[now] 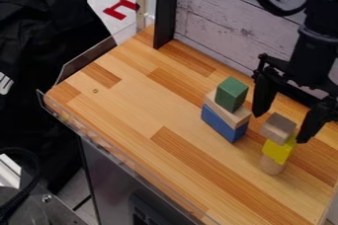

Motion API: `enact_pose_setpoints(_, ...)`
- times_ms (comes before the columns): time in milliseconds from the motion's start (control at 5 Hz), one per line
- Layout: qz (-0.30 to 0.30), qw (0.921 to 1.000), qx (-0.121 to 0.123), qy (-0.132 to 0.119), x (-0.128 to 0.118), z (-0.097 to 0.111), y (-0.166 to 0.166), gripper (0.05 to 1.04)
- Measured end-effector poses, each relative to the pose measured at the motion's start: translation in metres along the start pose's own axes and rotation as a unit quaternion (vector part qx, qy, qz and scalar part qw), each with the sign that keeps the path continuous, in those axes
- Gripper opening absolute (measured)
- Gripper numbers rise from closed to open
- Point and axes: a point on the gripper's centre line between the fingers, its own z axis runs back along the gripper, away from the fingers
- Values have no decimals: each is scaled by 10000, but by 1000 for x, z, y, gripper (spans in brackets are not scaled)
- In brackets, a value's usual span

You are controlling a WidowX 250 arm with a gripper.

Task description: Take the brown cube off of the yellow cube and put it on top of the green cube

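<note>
My gripper [280, 126] hangs at the right of the camera view, open, with one finger on each side of the brown cube [278, 128]. That cube rests slightly turned on the yellow cube [278, 151], which stands on a round tan wooden piece [271, 165]. Left of this stack, the green cube [232, 93] sits on a tan wooden block [226, 112], and under that lies a blue block [223, 124]. The left finger is between the two stacks, close to the green cube's right side.
The wooden table [125, 100] has a clear raised edge [125, 153] along its front left. Behind it stand a whitewashed plank wall [218, 26] and a black post [165, 9]. Black cloth [49, 26] lies beyond the left edge.
</note>
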Motion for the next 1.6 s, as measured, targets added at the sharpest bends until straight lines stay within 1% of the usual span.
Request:
enact_pose_setpoints(400,49,10000,-17,-45,2,-1,4,999)
enact_pose_setpoints(600,89,9998,23,152,0,-10,4,999)
enact_pose_setpoints(800,123,9997,43,190,0,-12,4,999)
enact_pose_setpoints(1000,171,9995,61,243,2,-15,3,948)
enact_pose_setpoints(1200,158,9997,7,179,5,-17,2,663)
enact_pose_setpoints(1400,132,9998,-60,153,6,-17,2,547)
enact_pose_setpoints(1600,137,9998,-94,124,6,-17,2,547)
